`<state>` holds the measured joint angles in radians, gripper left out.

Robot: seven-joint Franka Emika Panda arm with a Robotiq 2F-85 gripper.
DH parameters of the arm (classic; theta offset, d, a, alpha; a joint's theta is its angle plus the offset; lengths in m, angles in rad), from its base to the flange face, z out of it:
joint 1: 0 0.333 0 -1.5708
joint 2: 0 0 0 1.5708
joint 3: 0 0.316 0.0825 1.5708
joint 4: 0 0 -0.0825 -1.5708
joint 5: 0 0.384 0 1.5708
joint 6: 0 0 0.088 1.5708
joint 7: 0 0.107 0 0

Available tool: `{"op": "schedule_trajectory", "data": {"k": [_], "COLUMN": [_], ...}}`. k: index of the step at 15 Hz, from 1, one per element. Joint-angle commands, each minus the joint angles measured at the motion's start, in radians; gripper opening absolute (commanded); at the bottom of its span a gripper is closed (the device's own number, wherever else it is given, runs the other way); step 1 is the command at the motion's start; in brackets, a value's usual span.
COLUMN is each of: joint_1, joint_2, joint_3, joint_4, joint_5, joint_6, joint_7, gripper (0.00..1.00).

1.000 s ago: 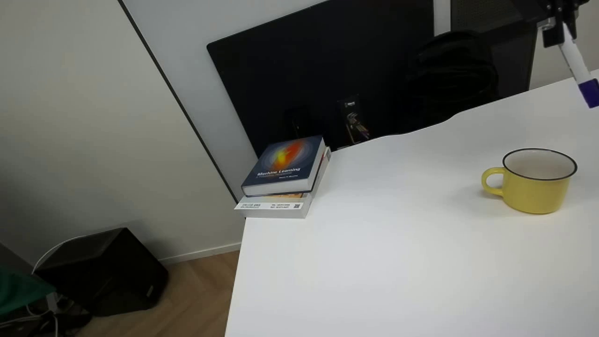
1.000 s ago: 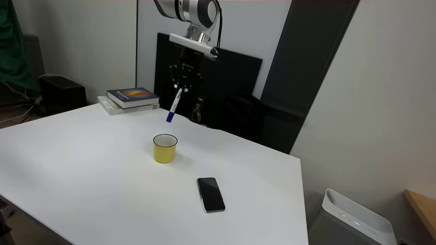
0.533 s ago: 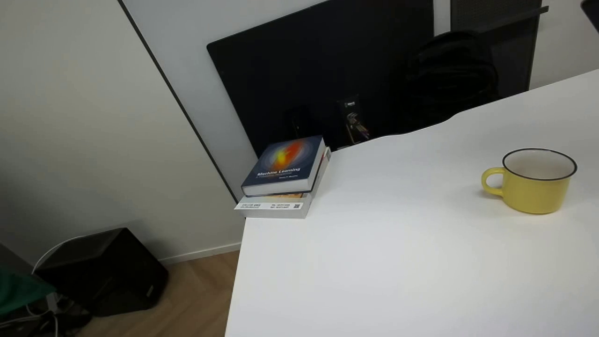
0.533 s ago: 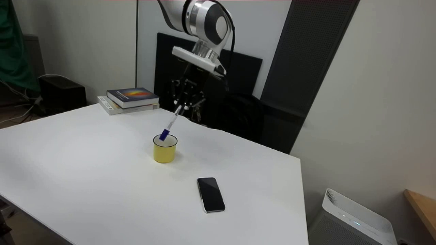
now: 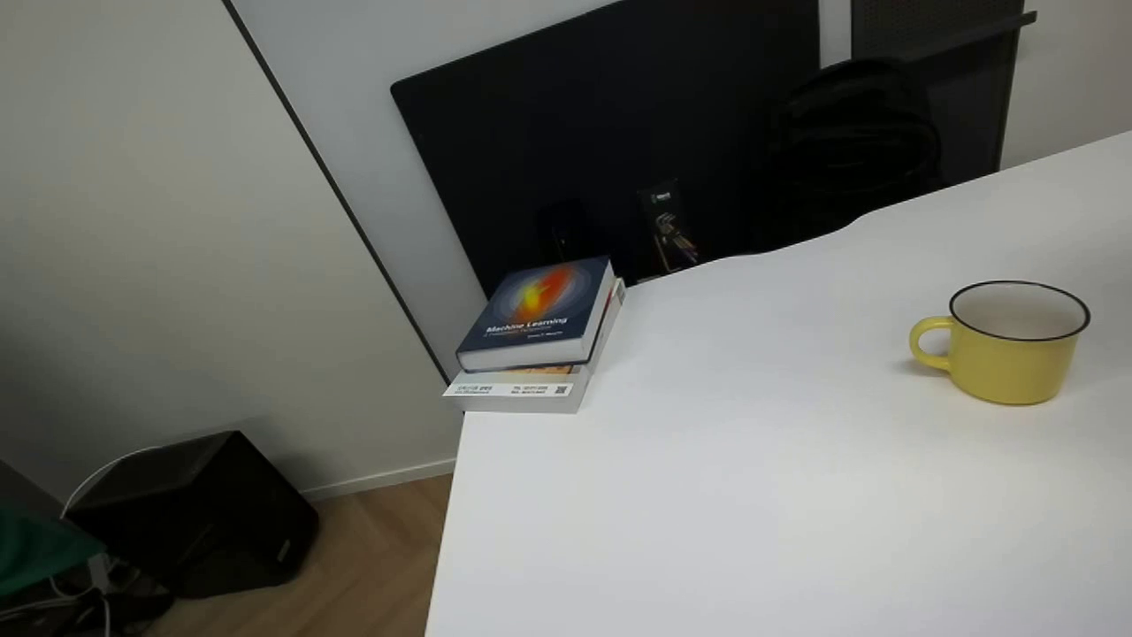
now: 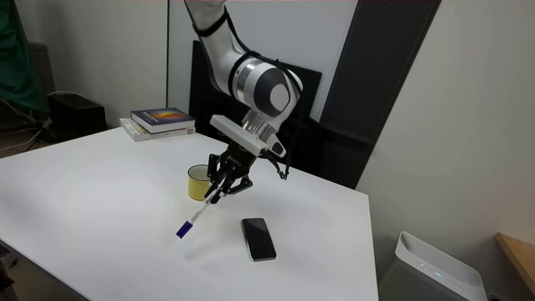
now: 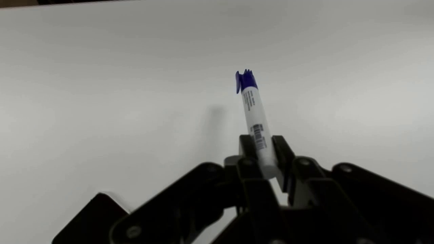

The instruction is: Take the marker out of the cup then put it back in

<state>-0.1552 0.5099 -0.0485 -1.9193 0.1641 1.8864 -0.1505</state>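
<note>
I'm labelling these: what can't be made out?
Arm: top edge cuts it off in an exterior view.
Cup: claw covers part in an exterior view.
Lower book: upper book hides most of its cover in both exterior views.
Marker: print too small to read, wrist view.

Tilted white marker (image 7: 257, 123) outside yellow cup (image 5: 1015, 354)

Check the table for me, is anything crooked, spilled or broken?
The Machine Learning book sits a bit crooked on the book beneath it: their edges don't line up. The capped marker slants too, but the gripper is holding it. I see no spill or damage, and the yellow mug stands upright.
</note>
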Motion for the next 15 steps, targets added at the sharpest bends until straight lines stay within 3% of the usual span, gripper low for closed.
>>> {"op": "schedule_trajectory", "data": {"k": [1,6,7,9,15], "joint_1": [-0.005,-0.009,-0.007,-0.003,0.042], "joint_2": [-0.019,0.008,0.009,0.007,-0.055], "joint_3": [-0.016,-0.023,-0.025,-0.025,-0.039], "joint_4": [-0.124,-0.155,-0.157,-0.161,-0.234], "joint_5": [0.021,0.011,0.006,-0.001,-0.065], "joint_6": [0.088,0.134,0.140,0.151,0.209], "joint_7": [0.052,0.082,0.089,0.100,0.184], "gripper": [0.04,0.04,0.43,0.48,0.90]}}
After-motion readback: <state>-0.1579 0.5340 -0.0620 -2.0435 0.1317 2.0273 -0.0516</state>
